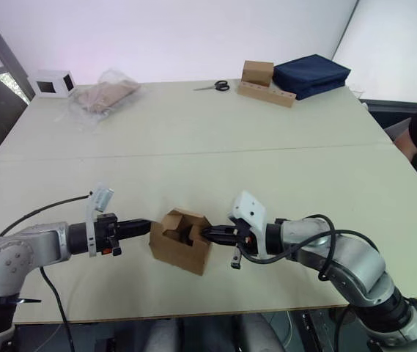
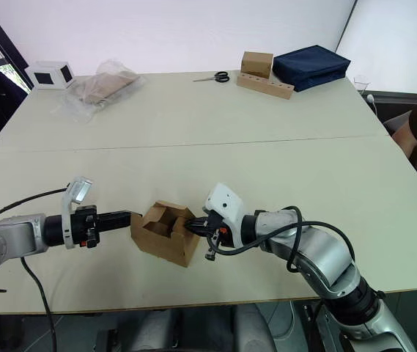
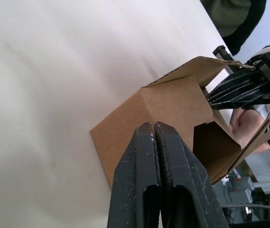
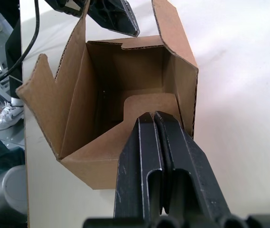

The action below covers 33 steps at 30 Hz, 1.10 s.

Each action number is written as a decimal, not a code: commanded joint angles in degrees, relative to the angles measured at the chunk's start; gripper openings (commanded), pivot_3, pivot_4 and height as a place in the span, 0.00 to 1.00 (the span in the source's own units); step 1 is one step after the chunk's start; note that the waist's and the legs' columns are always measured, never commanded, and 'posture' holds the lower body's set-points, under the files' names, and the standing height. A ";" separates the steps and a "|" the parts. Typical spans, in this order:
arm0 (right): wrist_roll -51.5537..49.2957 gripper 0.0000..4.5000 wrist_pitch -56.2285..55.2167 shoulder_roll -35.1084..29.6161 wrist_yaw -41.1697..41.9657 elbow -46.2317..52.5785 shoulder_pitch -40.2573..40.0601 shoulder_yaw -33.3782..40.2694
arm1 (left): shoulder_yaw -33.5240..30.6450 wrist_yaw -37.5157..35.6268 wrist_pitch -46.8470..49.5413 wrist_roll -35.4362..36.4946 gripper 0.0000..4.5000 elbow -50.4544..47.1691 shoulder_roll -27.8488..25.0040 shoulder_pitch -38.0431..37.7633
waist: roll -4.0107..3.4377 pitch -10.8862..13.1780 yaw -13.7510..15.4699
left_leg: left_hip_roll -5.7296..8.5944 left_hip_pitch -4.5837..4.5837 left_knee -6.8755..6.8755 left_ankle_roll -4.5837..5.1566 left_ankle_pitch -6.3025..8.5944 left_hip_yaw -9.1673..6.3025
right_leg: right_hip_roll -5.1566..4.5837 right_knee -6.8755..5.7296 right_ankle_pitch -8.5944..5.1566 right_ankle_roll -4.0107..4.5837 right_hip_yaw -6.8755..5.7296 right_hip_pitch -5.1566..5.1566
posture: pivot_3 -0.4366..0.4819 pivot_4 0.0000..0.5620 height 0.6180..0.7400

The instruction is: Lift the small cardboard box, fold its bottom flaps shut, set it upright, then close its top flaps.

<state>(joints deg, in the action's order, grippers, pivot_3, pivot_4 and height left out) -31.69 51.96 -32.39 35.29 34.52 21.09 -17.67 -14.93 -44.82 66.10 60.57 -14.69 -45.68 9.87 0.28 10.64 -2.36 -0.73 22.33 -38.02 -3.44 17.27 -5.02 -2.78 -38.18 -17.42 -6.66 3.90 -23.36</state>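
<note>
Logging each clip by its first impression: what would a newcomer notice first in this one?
The small cardboard box sits near the table's front edge with its flaps open, and both grippers meet at it. The left gripper, fingers shut, touches its left wall; the right gripper, also shut, pokes at a flap on the right. At the far edge lie scissors, a blue bag and a crumpled plastic bag.
</note>
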 commanded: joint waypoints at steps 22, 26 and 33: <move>-32.49 0.00 10.77 -5.89 1.67 11.62 -3.34 18.88 | 18.16 -23.03 -20.51 -24.13 0.01 38.03 5.86 26.32 | 0.02 0.02 0.00 | 0.02 0.07 0.02 0.01 0.00 0.01 | 0.05 0.06 0.00 0.00 -0.03 -0.02 | 0.48 0.27 1.00; -34.26 0.00 11.84 -6.67 -1.75 13.80 -4.67 16.32 | 19.49 -26.77 -20.53 -25.99 0.01 39.20 6.92 27.17 | 0.02 0.02 -0.19 | 0.01 0.07 0.01 0.03 0.01 0.01 | 0.05 0.04 0.00 0.00 -0.02 -0.04 | 0.48 0.27 1.00; -32.33 0.00 11.46 -3.99 -8.30 12.95 -2.33 10.83 | 19.85 -29.55 -17.27 -25.78 0.01 34.27 6.76 24.74 | 0.02 0.02 -0.14 | 0.01 0.07 0.00 0.02 0.01 0.00 | 0.04 0.03 0.00 0.00 -0.02 -0.04 | 0.48 0.27 1.00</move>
<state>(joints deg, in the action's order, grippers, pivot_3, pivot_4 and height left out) -64.19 64.05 -37.00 28.31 46.42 17.96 -6.12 5.46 -73.45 48.02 34.38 22.07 -38.30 35.27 0.31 10.66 -2.50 -0.72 22.40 -38.02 -3.42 17.28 -5.04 -2.74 -38.15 -17.42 -6.67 3.88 -23.40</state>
